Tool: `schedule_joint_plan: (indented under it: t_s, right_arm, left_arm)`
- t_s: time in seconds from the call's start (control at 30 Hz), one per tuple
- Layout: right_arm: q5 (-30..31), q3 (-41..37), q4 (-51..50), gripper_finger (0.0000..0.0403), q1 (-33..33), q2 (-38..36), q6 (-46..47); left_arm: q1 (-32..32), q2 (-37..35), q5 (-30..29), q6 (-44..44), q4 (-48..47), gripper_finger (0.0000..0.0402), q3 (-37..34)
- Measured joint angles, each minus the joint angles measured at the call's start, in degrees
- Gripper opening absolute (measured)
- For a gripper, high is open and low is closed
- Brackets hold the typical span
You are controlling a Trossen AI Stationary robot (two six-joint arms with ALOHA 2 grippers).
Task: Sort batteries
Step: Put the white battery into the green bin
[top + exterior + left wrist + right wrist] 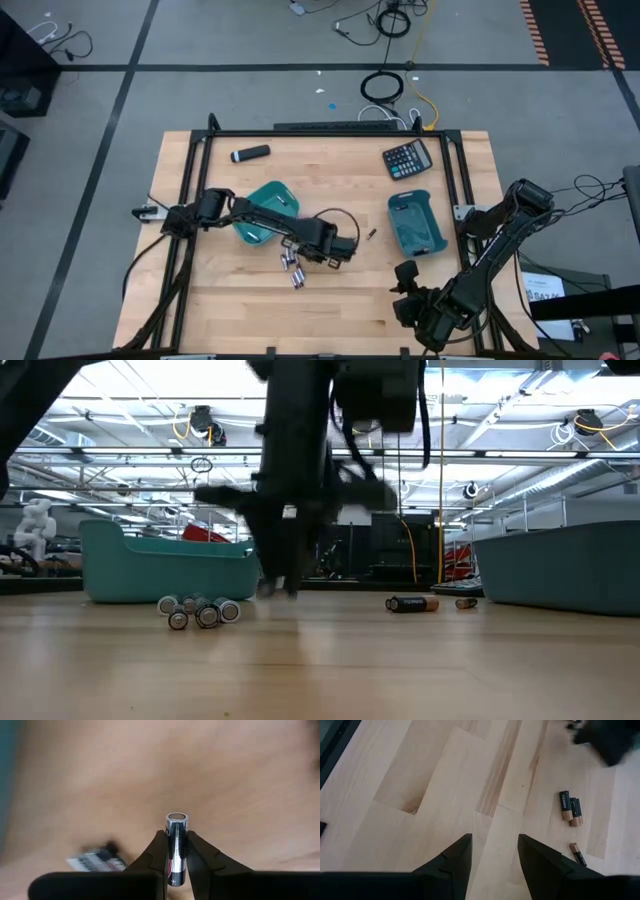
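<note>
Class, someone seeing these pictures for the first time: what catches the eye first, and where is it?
The left gripper, near the table's middle, pinches a silvery battery between its fingers. Just beside it lies a small cluster of silvery batteries, with a teal bin on the arm's far side. The right gripper waits open near the front edge.

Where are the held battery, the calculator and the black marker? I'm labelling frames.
held battery [177, 845], left wrist view, its silvery side.
calculator [408, 158], high view, its keypad.
black marker [250, 153], high view, mid-barrel.
</note>
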Motion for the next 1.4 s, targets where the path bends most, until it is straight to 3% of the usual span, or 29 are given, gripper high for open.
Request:
schedule_joint_plan:
  t_s: [0.3, 0.53, 0.9, 1.1, 1.4]
  right_arm:
    - [0.0, 0.0, 0.0, 0.015, 0.1, 0.0, 0.7]
    - [0.1, 0.0, -0.3, 0.015, 1.1, 0.0, 2.2]
    - [4.4, 0.0, -1.8, 0.015, 4.2, 0.0, 4.6]
    - [5.2, 0.0, -3.3, 0.015, 4.3, 0.0, 5.6]
    - [13.6, -2.8, -12.0, 0.015, 3.9, 0.0, 10.0]
  left_arm:
    - [0.8, -0.4, -5.2, 1.3, -23.6, 0.0047, 11.7]
    - [3.1, -2.8, -11.2, 7.1, -23.2, 0.0047, 10.9]
    - [5.8, -7.3, -11.8, 13.1, -23.2, 0.0047, 1.1]
    - [5.9, -15.9, -11.8, 10.4, -23.3, 0.0047, -9.7]
    - [2.0, -30.1, -11.4, 9.8, -20.6, 0.0048, -27.4]
